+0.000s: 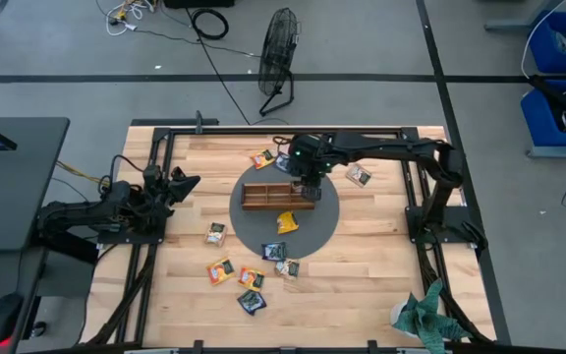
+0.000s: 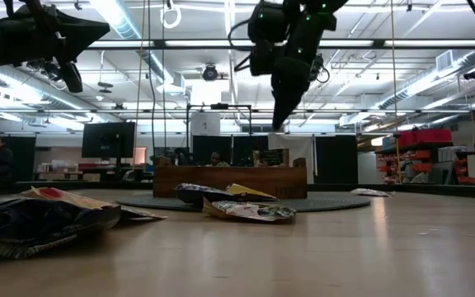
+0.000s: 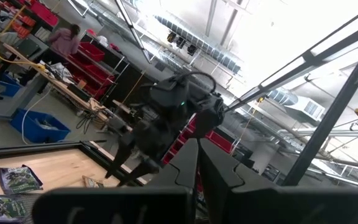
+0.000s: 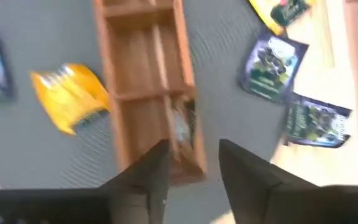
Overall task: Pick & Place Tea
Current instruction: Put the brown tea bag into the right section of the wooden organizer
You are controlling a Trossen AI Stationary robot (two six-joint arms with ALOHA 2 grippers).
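High view: right gripper (image 1: 309,189) hangs over the right end of the wooden tray (image 1: 263,196) on the grey round mat (image 1: 314,226). Yellow sachet (image 1: 287,222) lies on the mat just below the tray; other tea sachets (image 1: 234,275) are scattered on the table (image 1: 362,285). Left gripper (image 1: 187,182) is parked at the left edge, jaws shut.

Low view: right gripper (image 2: 279,120) is above the tray (image 2: 229,180), not touching.

Right wrist: fingers (image 4: 148,171) apart, nothing between them; a pale sachet (image 4: 180,127) sits in the tray's end compartment.
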